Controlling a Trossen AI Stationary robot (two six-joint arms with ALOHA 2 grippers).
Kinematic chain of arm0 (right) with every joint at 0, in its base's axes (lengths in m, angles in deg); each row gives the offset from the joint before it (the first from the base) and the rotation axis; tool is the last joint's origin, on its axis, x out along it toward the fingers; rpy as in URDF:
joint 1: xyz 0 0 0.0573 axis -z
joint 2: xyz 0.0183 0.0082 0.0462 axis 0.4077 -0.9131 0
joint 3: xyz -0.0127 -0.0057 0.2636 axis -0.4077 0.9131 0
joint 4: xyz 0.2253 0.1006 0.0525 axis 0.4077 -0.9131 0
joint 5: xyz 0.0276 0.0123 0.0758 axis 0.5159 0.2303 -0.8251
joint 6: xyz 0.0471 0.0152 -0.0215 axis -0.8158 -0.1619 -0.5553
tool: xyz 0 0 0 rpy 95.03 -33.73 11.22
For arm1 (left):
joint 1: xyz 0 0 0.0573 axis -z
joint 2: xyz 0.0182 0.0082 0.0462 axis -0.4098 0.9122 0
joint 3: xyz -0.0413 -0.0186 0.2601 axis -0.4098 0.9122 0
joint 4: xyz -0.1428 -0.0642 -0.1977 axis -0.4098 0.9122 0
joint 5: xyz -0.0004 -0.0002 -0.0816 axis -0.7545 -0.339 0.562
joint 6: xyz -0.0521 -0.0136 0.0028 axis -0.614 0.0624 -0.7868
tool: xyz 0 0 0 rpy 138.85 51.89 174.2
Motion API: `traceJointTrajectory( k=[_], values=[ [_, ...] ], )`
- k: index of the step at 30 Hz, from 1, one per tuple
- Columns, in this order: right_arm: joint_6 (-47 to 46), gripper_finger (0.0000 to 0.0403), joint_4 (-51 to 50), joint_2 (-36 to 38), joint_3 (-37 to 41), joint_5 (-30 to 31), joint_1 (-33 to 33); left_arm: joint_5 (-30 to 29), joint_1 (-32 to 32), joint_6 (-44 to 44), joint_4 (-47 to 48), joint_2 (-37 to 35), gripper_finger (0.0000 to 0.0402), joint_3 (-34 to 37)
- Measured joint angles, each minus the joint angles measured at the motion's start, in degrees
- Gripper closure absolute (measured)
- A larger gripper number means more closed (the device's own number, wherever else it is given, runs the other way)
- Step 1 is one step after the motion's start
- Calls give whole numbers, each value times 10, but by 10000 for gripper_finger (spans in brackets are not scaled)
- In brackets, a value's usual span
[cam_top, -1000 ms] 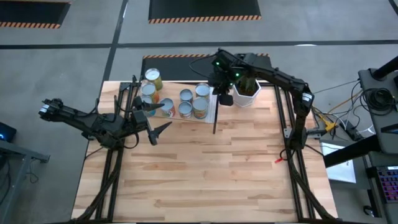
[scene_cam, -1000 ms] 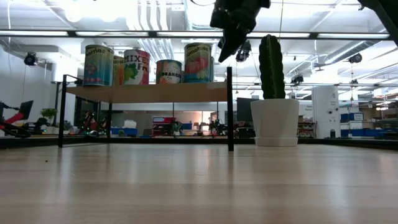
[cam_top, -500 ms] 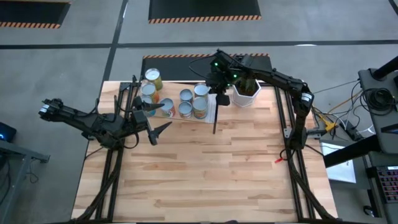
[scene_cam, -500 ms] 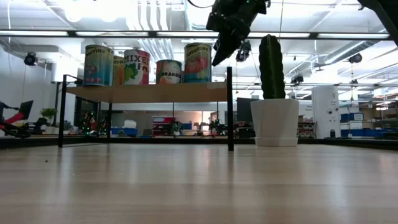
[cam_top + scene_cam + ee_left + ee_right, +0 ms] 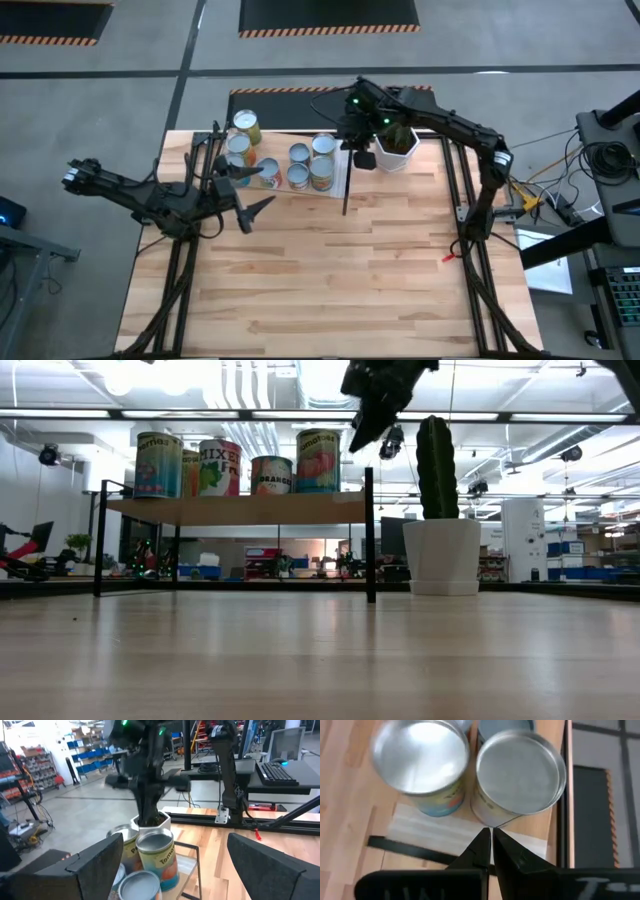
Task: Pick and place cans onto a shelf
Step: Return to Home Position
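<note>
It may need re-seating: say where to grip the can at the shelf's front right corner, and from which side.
Take the front right can by its round side wall, probably coming straight down from above with the right hand. It stands upright, other cans crowd its left and rear, and the corner post of the shelf may hinder a level approach.

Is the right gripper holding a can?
No. In the right wrist view the right gripper is shut on nothing, and the cans stand free on the shelf.
</note>
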Motion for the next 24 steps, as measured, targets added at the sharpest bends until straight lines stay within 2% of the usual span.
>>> traceJointTrajectory(
  k=[4, 9, 12, 16, 18, 24],
  values=[
    [-9, 394, 20, 39, 36, -1, -12, 0, 0, -30, 38, -12, 63, 0],
    [-34, 394, 90, 114, 133, -1, -34, 17, 3, -45, 80, -29, 70, 0],
    [-47, 394, 145, 166, 209, -1, -54, 81, 5, -31, 104, -38, 87, 0],
    [-65, 394, 238, 239, 313, 0, -86, 213, 10, 21, 110, -55, 124, 17],
    [-72, 394, 285, 279, 362, -1, -101, 255, 11, 33, 110, -65, 148, 28],
    [-91, 394, 399, 387, 504, 0, -143, 266, 13, 34, 109, -107, 242, 71]
  ],
)
